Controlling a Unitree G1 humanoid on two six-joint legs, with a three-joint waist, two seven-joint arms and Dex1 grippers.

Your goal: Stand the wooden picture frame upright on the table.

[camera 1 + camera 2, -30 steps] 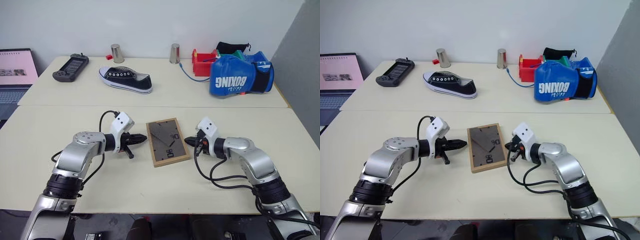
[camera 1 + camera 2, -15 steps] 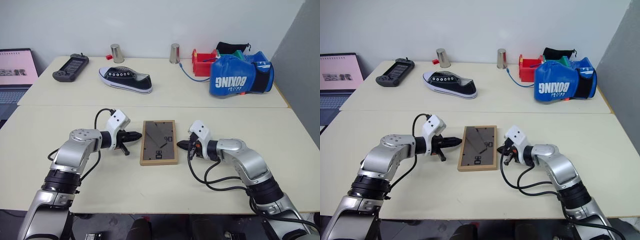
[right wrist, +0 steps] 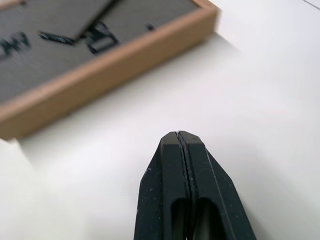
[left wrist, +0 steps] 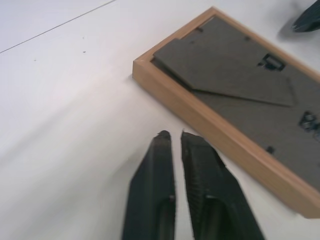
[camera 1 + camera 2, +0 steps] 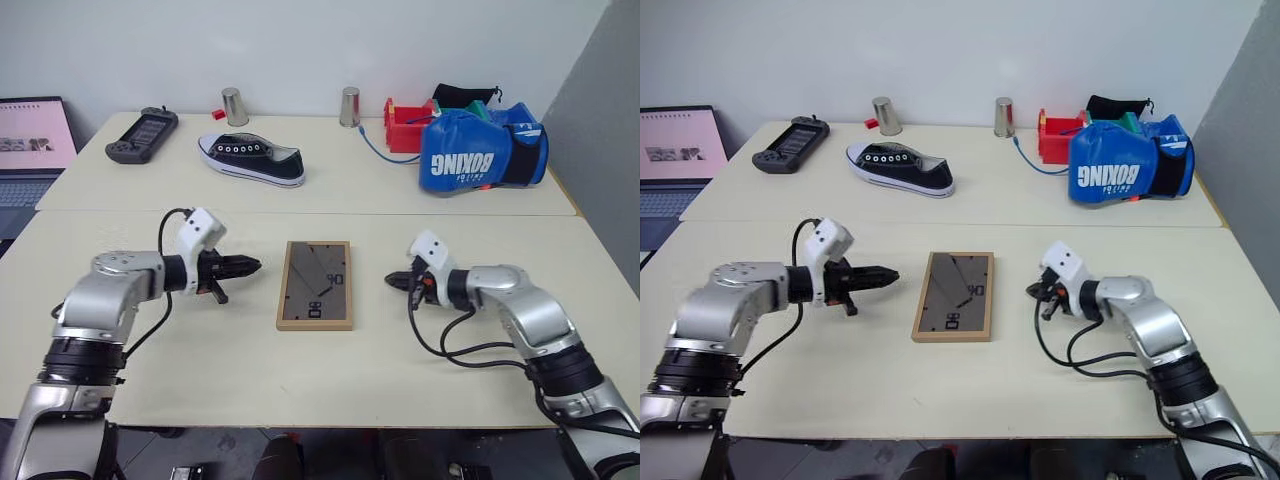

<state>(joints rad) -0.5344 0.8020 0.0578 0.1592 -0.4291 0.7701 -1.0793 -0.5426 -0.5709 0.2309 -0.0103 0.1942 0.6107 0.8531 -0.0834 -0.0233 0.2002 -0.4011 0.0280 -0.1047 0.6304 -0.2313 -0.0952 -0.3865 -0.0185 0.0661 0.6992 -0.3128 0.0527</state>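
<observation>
Head views: small rectangular light-wood picture frame (image 5: pixel 316 285) lies flat, dark grey-brown back panel up, on the pale cream flat-topped bench (image 5: pixel 300 380), between the two sets of fingers and touching neither. Left fingers (image 5: pixel 252 266) point at its near long edge, a gap apart. Right fingers (image 5: pixel 392 281) point at the opposite edge, also apart.

Left wrist view: left fingers (image 4: pixel 170 136) slightly spread, narrow slit between tips, nothing pinched; frame corner just ahead of the tips.

Right wrist view: right fingers (image 3: pixel 178 134) pressed together, empty; frame edge ahead, clear of the tips.
</observation>
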